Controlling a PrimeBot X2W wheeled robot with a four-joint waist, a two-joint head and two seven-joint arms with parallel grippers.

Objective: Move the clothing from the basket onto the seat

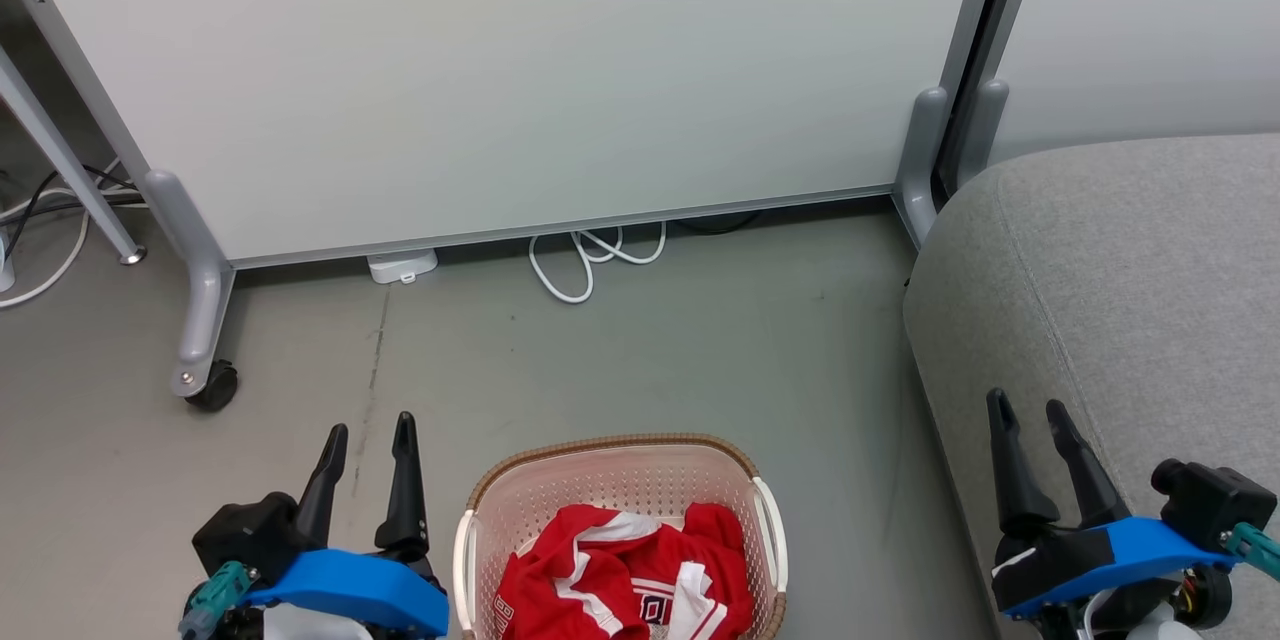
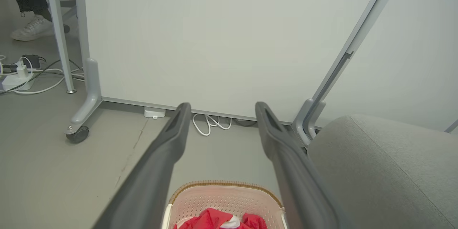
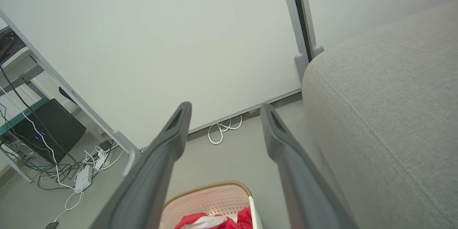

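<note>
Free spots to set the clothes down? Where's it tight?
The seat is bare right of its rounded edge, beyond the open right hand. The floor between the basket and the partition is bare up to the white cable. Tight: the basket, holding the clothing.

Dark lettering on the red clothing [image 1: 625, 575] is too small to read.

Clothing [image 1: 625, 580]: red, white trim. Basket [image 1: 610, 480]: cream, perforated, brown woven-look rim. Sofa [image 1: 1130, 270] grey; floor [image 1: 620, 360] grey.
</note>
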